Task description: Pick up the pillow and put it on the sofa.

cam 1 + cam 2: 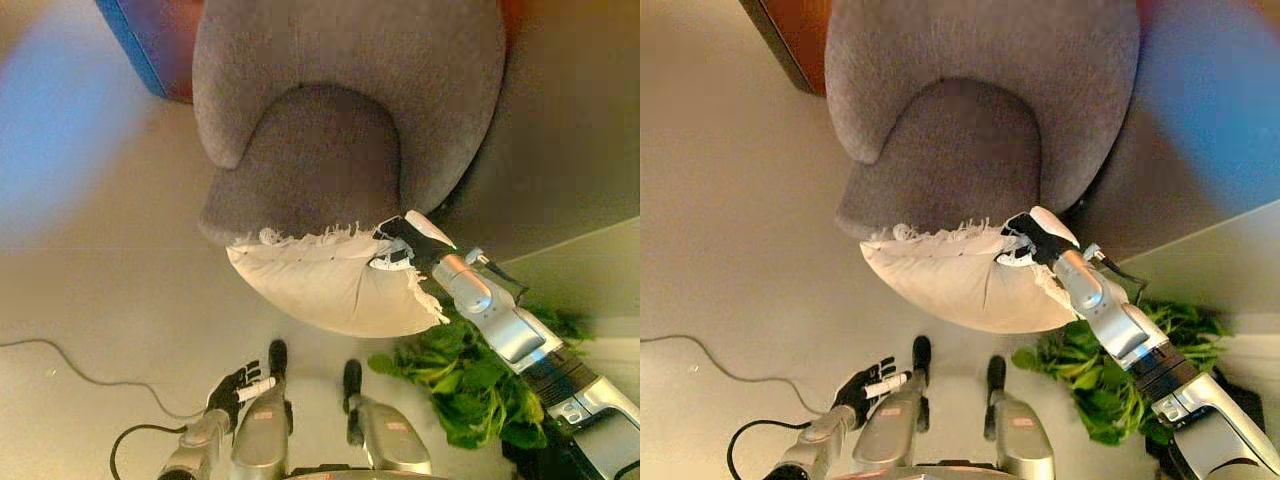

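i see a pale floor (120, 300) carrying a grey sofa (340, 90) at top centre, a green plant (470, 385) at lower right just beside the pillow's corner, a red-blue thing (150, 40) top left.

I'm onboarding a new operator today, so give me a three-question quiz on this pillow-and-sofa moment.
1. True or false: the pillow lies flat on the floor.
2. Which hand grips the pillow's fringed edge? A) left hand B) right hand C) neither
3. Fill in: the green plant shows under the robot's ____ arm.

Key:
1. False. It is held up at the front edge of the grey sofa seat.
2. B. The left hand hangs low near the floor, fingers relaxed and holding nothing.
3. Right.
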